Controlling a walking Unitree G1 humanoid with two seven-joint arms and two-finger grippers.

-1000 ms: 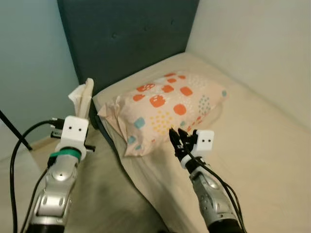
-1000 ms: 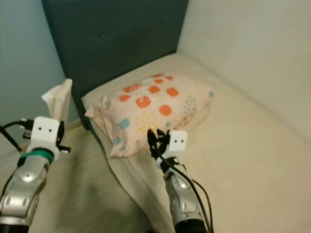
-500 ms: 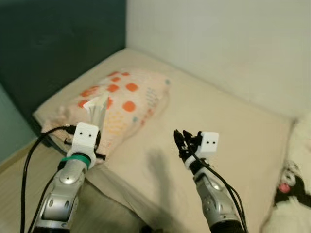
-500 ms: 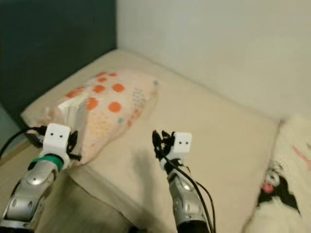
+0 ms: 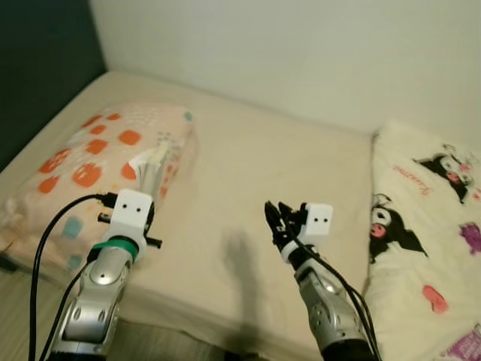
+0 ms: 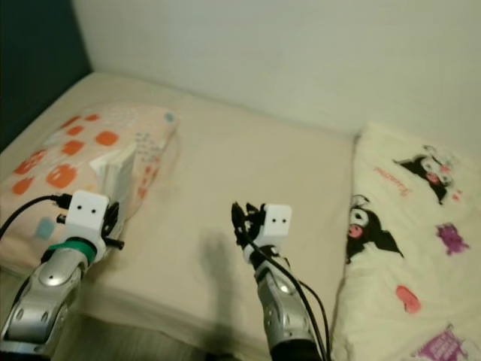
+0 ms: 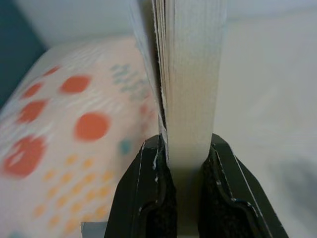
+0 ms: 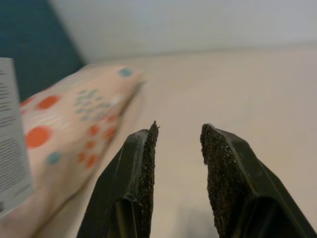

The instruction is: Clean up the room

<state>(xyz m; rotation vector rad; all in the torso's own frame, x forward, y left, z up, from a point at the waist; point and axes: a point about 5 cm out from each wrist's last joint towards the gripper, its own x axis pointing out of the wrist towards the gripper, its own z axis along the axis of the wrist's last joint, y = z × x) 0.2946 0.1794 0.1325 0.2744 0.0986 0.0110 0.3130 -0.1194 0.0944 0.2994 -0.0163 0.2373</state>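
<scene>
My left gripper (image 7: 185, 148) is shut on a thick book (image 5: 154, 161), held upright by its lower edge with the cream page block (image 7: 194, 69) facing the wrist camera. It hangs above the bed's near edge, just in front of an orange-spotted pillow (image 5: 79, 158). My right gripper (image 5: 279, 218) stands open with nothing between its fingers (image 8: 141, 163), raised over the beige mattress (image 5: 248, 158) in the middle. A white blanket (image 5: 428, 226) printed with black cartoon figures lies bunched on the right side of the bed.
A dark blue headboard (image 5: 37, 53) rises at the far left behind the pillow. A pale wall (image 5: 301, 45) runs along the bed's far side. A strip of floor (image 5: 150, 342) shows below the bed's near edge.
The whole picture has swung to the right: the headboard has slid off to the left and the printed blanket has come into view. Both arms keep their pose, and the book stays gripped.
</scene>
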